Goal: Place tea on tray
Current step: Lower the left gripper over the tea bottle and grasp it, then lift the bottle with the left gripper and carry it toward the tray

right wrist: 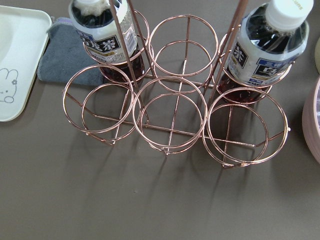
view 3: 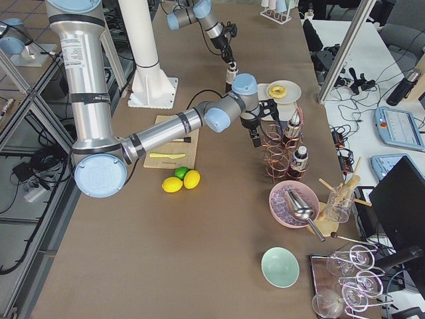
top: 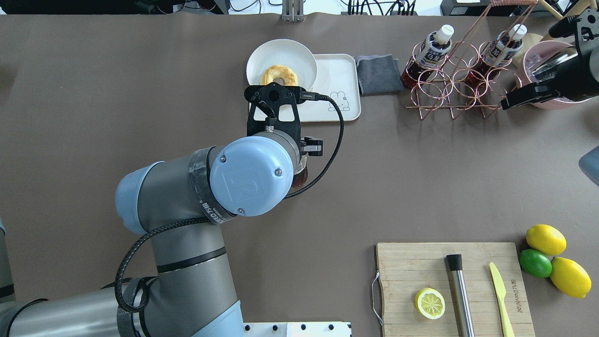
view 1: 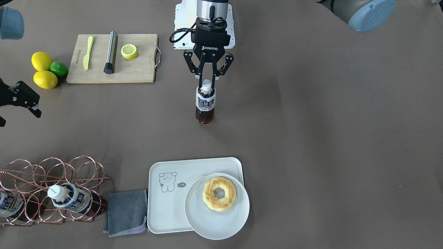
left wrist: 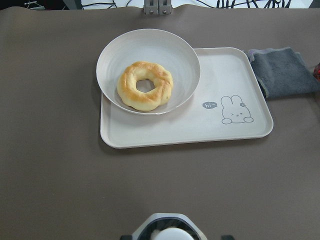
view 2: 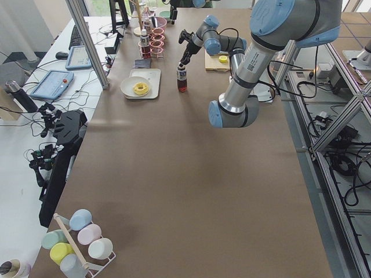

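Observation:
The tea (view 1: 205, 103) is a small upright bottle of red-brown liquid at the table's middle, short of the tray. My left gripper (view 1: 206, 84) is shut on its white cap and neck from above. In the overhead view my wrist hides all but a dark sliver of the bottle (top: 301, 177). The cream tray (view 1: 162, 207) with the rabbit drawing lies beyond it, also in the left wrist view (left wrist: 200, 131). My right gripper (view 1: 19, 103) is open and empty above the copper rack (view 1: 52, 186).
A white plate (view 1: 221, 223) with a doughnut (view 1: 219, 193) overlaps one end of the tray. The rack holds two alike bottles (right wrist: 107, 35) (right wrist: 267, 47). A grey cloth (view 1: 126, 212) lies between rack and tray. A wooden board (view 1: 138, 69) and lemons (view 1: 45, 71) lie near the robot.

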`<act>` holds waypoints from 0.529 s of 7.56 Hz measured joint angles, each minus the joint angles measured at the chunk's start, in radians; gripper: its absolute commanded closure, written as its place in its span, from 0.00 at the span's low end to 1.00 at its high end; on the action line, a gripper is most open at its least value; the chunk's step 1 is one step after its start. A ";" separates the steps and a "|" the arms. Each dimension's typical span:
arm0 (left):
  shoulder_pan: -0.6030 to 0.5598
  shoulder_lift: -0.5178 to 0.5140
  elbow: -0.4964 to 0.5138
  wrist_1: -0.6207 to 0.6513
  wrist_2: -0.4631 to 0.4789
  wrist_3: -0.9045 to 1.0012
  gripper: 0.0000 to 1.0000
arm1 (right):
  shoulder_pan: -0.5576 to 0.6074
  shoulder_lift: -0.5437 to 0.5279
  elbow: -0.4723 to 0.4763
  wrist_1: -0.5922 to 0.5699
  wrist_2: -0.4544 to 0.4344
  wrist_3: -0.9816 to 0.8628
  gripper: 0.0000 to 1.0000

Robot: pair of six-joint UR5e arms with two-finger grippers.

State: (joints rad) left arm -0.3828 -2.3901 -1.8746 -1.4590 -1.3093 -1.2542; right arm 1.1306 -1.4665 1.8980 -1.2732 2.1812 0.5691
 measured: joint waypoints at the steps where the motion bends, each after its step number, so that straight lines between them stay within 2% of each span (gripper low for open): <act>1: -0.012 -0.027 0.002 0.009 -0.003 0.000 1.00 | 0.000 0.000 0.000 0.000 0.000 0.000 0.00; 3: -0.069 -0.116 0.035 0.065 -0.040 -0.002 1.00 | 0.000 -0.001 0.001 0.000 0.001 0.001 0.00; 4: -0.105 -0.196 0.120 0.076 -0.064 -0.009 1.00 | 0.000 -0.002 0.002 0.000 0.001 0.001 0.00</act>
State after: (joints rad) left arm -0.4876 -2.5866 -1.7550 -1.3829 -1.3730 -1.2633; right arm 1.1305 -1.4686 1.8999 -1.2731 2.1826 0.5704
